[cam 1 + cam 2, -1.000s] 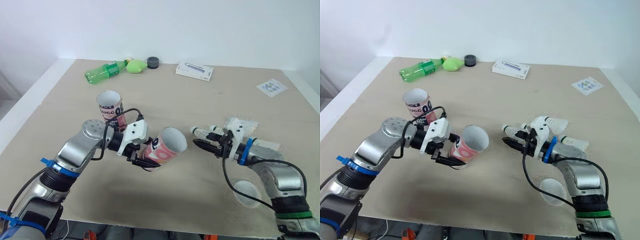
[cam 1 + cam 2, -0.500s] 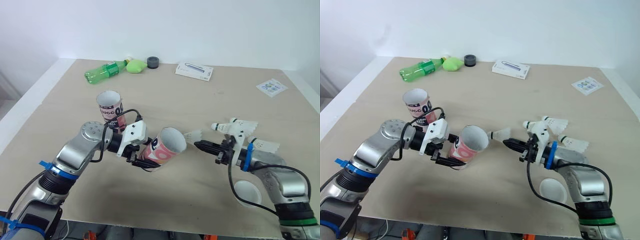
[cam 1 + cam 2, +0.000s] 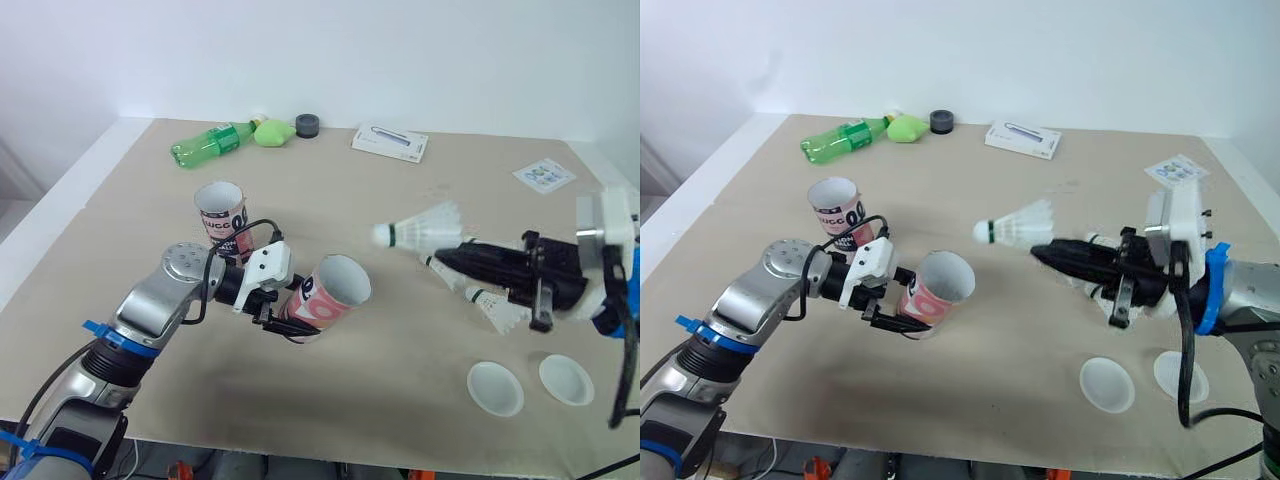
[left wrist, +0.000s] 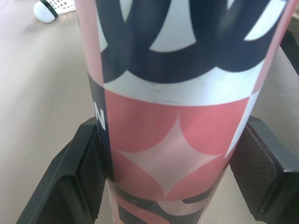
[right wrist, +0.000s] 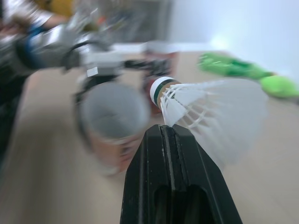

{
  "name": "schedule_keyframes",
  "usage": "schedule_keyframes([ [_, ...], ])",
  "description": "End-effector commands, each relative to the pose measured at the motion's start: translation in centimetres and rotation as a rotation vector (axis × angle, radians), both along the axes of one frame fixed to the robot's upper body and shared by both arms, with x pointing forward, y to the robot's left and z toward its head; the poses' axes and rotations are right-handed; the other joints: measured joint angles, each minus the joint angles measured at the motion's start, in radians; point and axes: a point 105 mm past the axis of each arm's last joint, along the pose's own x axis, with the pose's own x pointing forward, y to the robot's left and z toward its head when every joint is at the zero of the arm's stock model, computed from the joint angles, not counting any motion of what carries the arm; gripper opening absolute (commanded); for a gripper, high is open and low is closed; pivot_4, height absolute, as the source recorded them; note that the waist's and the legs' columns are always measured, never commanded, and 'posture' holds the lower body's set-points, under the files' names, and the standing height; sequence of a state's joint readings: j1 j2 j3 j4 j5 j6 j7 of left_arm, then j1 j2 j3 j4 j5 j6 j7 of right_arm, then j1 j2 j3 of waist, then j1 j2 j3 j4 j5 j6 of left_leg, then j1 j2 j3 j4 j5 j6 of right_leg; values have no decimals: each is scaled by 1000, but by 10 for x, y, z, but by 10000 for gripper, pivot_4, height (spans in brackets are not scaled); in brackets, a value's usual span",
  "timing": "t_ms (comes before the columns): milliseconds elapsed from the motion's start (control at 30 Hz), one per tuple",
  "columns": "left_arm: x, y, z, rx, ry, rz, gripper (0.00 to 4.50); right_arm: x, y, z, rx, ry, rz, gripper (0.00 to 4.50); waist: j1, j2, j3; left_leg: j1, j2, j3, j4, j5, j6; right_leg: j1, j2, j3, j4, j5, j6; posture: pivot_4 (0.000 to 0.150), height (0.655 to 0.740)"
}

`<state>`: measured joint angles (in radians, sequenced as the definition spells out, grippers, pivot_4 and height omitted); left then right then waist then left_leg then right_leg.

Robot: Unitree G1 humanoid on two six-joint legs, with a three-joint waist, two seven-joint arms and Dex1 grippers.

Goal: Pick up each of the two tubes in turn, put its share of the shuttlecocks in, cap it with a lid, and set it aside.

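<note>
The left gripper (image 3: 288, 322) is clenched around the pink tube (image 3: 330, 295), tilting it so that its open mouth faces right, ready for loading. The right gripper (image 3: 452, 256), raised to the tube's right, pinches a shuttlecock (image 3: 415, 228) by its feathers, cork pointing left towards that mouth. Two lids (image 3: 495, 388) lie near right for capping.

Pink-and-navy tube (image 4: 177, 116) between the black jaws, shuttlecock (image 4: 51, 9) on table (image 4: 37, 93) beyond.

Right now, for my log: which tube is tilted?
The pink tube clamped in the left gripper leans over; the other tube stands upright beside it.
</note>
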<state>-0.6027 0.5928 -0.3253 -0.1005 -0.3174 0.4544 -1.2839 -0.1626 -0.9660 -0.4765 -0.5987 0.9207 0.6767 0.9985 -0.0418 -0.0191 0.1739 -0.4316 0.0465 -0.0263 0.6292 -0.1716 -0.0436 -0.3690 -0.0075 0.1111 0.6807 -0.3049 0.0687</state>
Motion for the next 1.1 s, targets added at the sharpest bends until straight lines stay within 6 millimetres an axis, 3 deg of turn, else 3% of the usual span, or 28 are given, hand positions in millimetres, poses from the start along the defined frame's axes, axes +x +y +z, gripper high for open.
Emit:
schedule_keyframes([
  [33,-1,0,-19,57,49,4,32649,-11,15,4,-104,-49,83,372,0,0,0,0,0,0,0,0,0,0,0,0,0,0,0,1500,7294],
  [300,0,-2,-20,51,48,0,32649,-3,41,-4,-210,-94,206,372,6,0,0,-1,0,1,0,0,0,-1,-1,0,-1,0,0,1500,7294],
  [400,1,-2,-19,47,49,4,32649,0,42,-15,-257,-48,242,372,13,0,0,-1,0,1,0,0,0,-1,-1,0,-1,-1,0,1500,7294],
  [433,1,-2,-19,46,49,7,32649,2,41,-19,-270,-35,243,6333,13,0,0,-2,0,0,0,0,0,-2,-1,0,-1,-1,0,1500,7294],
  [600,1,-3,-18,42,50,11,32649,6,42,-18,-282,-50,240,20633,16,0,0,-3,0,1,0,0,0,-3,-1,0,-1,-1,0,1500,7294],
  [667,0,-4,-18,41,51,11,32649,11,40,-14,-259,-67,206,29785,16,0,0,-3,0,1,0,0,0,-3,-1,0,-1,-1,0,1500,7294],
  [700,0,-4,-18,41,51,10,32649,10,37,-9,-234,-73,194,31745,17,0,0,-3,0,1,0,0,0,-3,-1,0,-1,-1,0,1500,7294],
  [833,-2,-5,-18,40,52,6,32649,8,14,1,-155,-39,98,31745,22,-1,0,-4,-1,0,0,0,0,-3,-1,-1,-1,-1,0,1500,7294],
  [933,-3,-7,-19,41,56,-10,32649,5,-23,-10,-110,47,-98,31745,25,-1,0,-5,-1,-2,0,0,0,-2,-1,-3,-2,-1,1,1500,7294],
  [1100,-5,-13,-21,36,71,-52,32649,-28,-73,-40,-70,203,-371,31745,33,2,-2,-6,-2,-4,-1,0,0,-2,-1,-5,-2,-2,1,1500,7294],
])
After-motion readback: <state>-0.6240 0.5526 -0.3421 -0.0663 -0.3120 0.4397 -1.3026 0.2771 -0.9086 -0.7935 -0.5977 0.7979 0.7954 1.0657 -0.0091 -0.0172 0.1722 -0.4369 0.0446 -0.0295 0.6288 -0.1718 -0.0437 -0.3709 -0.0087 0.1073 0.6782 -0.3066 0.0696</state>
